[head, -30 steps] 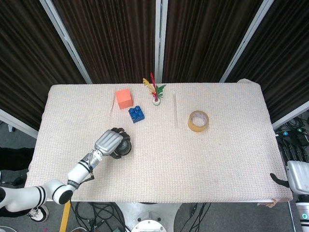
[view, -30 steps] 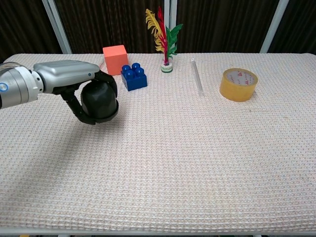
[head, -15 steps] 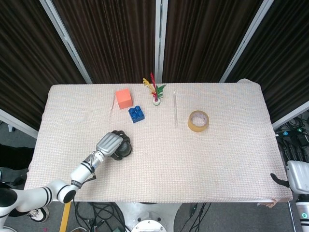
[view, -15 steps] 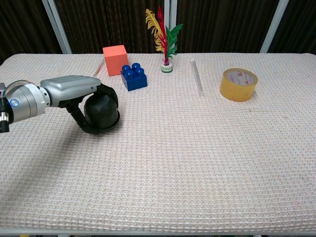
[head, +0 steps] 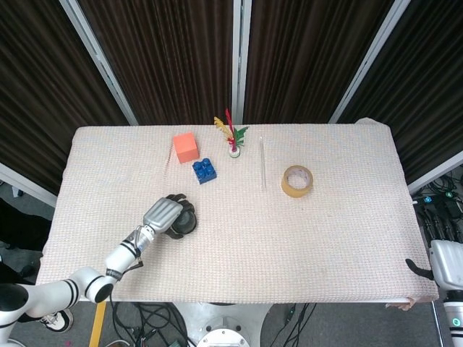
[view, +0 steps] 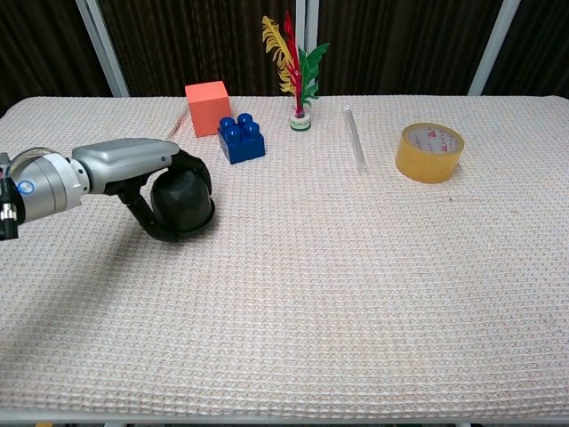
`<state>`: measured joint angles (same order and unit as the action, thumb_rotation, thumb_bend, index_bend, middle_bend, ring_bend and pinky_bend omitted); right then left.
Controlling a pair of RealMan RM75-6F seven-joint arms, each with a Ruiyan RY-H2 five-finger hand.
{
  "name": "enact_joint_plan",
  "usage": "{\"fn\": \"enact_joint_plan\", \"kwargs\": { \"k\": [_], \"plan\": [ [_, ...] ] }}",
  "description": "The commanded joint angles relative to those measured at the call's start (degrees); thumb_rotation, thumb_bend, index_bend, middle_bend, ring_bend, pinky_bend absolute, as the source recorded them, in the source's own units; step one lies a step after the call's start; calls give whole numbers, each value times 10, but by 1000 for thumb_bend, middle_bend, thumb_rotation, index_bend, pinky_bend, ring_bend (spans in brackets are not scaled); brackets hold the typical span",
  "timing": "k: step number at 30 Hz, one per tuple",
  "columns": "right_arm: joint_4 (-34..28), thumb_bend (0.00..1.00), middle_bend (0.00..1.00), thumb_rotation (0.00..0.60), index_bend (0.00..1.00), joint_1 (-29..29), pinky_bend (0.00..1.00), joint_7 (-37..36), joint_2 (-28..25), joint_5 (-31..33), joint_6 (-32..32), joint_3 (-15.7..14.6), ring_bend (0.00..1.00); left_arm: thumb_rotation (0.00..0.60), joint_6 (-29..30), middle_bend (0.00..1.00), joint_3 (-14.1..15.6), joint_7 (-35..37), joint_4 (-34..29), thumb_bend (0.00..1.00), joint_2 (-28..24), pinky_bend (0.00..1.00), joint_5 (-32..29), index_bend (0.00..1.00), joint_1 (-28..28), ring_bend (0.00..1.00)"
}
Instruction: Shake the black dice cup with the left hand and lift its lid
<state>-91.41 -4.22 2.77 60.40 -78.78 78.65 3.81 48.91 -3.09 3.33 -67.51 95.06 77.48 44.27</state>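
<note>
Beige woven cloth covers the table (view: pixel 373 294), and near its left edge the left hand (view: pixel 147 169) is wrapped over the black dice cup (view: pixel 182 203), fingers curled down round its sides, the cup seemingly resting on the cloth. The right hand (head: pixel 445 264) is seen only partly, its fingers' state not discernible. If the whole cup were raised instead of the lid alone, the dice could be spilled; a wide shake could knock the blue brick (view: pixel 240 138) just beyond.
</note>
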Motion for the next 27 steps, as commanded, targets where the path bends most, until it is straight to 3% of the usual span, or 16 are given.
{"fn": "enact_joint_plan", "kwargs": {
  "k": [1, 16, 27],
  "plan": [
    [-1, 84, 0, 600, 0, 0, 0, 1, 0, 0, 0, 0, 0, 600, 1, 315, -1, 4, 3, 148, 1, 210, 3, 316, -1, 125],
    [-2, 84, 0, 600, 0, 1, 0, 3, -1, 2, 1, 0, 0, 600, 0, 201, 1, 18, 7, 64, -1, 191, 20, 200, -5, 69],
    [-4, 84, 0, 600, 0, 0, 0, 3, -2, 2, 2, 1, 0, 600, 1, 221, 0, 20, -11, 59, -17, 190, 25, 195, -7, 66]
  ]
}}
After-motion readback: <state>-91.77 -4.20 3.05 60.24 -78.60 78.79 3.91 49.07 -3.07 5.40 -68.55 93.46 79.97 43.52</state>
